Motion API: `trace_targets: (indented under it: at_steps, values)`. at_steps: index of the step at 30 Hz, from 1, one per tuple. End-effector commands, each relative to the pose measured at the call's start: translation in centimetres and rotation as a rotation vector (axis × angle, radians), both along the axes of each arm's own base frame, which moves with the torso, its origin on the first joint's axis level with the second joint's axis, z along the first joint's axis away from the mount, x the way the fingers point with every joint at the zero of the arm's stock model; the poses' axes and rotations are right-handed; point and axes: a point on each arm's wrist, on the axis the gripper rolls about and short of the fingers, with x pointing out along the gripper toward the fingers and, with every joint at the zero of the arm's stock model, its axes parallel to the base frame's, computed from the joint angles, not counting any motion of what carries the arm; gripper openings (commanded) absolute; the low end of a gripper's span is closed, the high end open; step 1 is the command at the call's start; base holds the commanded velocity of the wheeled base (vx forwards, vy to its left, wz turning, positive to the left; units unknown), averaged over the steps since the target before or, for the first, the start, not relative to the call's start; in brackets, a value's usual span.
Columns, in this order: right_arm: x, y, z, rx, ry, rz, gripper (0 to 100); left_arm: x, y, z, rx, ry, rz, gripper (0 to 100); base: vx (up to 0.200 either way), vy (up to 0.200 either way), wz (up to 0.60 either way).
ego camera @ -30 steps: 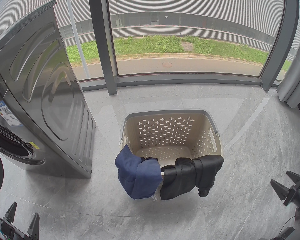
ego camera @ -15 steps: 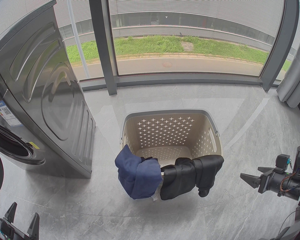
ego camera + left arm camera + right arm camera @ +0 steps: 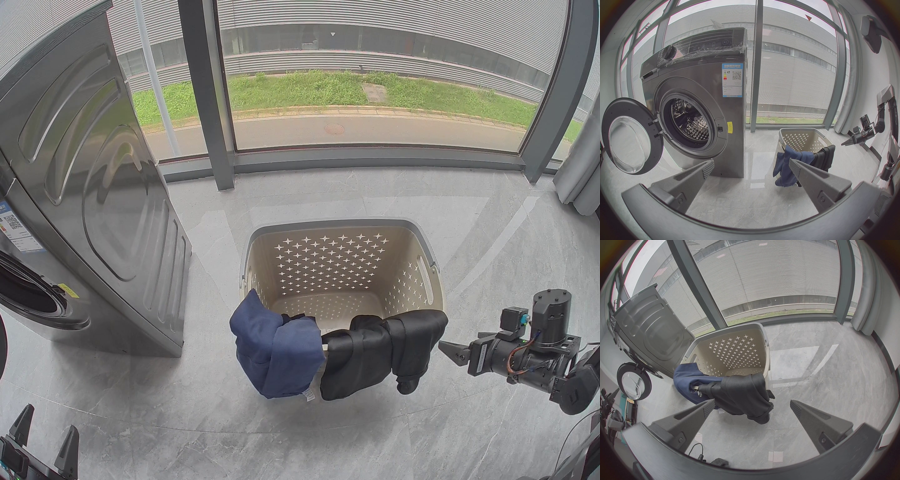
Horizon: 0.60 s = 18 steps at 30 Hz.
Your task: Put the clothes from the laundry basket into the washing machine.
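A beige laundry basket [image 3: 340, 262] stands on the floor. A blue garment [image 3: 275, 353] and a black garment [image 3: 375, 353] hang over its near rim. My right gripper [image 3: 462, 342] is open, just right of the black garment [image 3: 743, 393] and apart from it. At the left stands the grey washing machine [image 3: 94, 187]; its round door [image 3: 629, 137] is swung open and the drum [image 3: 689, 122] is bare. My left gripper [image 3: 44, 431] is open low at the near left, holding nothing.
A glass wall with dark window posts [image 3: 209, 94] runs behind the basket. A grey curtain [image 3: 581, 169] hangs at the far right. Bare grey floor tiles [image 3: 375, 431] lie between me and the basket, and right of it.
My right arm has swung in from the right edge toward the black garment on the basket's rim. The left gripper, basket and clothes have not moved.
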Motion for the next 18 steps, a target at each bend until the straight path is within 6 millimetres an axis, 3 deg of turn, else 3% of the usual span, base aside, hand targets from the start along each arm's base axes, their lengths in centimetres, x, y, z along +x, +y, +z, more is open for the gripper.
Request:
trace_targets:
  at_steps: [1, 18]
  values:
    - [1.1, 1.0, -2.1, -0.014, 0.081, 0.018, 100, 0.0, 0.0, -0.5, -0.001, -0.001, 0.0, 100, 0.0, 0.0, 0.0]
    - [4.3, 3.2, -3.8, 0.011, 0.112, 0.016, 100, 0.0, 0.0, -0.5, -0.001, -0.001, 0.0, 100, 0.0, 0.0, 0.0]
